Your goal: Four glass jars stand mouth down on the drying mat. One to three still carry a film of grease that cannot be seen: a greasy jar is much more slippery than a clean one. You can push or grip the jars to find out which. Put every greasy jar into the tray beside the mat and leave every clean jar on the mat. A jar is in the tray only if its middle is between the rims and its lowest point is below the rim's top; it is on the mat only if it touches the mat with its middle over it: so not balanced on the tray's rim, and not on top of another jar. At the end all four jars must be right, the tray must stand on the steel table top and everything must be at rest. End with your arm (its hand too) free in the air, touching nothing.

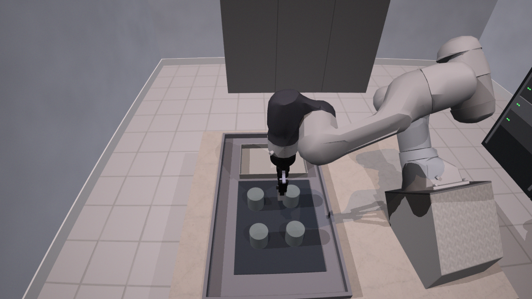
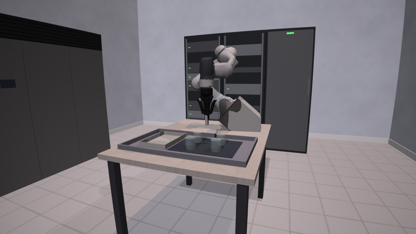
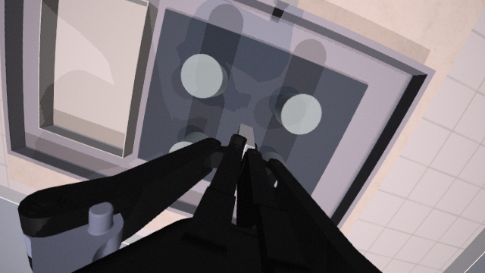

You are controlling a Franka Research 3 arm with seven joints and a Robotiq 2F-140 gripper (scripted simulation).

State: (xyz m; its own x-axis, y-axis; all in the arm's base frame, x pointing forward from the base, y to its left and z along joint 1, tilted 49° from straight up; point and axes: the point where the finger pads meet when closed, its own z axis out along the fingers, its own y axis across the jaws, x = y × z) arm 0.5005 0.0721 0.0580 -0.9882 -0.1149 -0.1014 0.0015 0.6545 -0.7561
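Observation:
Four pale glass jars stand mouth down on the dark drying mat (image 1: 279, 226): far left (image 1: 255, 198), far right (image 1: 291, 195), near left (image 1: 258, 235), near right (image 1: 294, 233). My gripper (image 1: 282, 191) is shut with nothing between the fingers. It hangs above the mat, over the gap between all four jars. In the wrist view the shut fingertips (image 3: 242, 141) hide most of two jars; two others (image 3: 201, 76) (image 3: 301, 114) show fully. The tray (image 1: 271, 162) beside the mat holds nothing.
Mat and tray lie in a rimmed steel table top (image 1: 275, 219) on a wooden table. The robot's base block (image 1: 446, 230) stands at the right. Dark cabinets stand behind.

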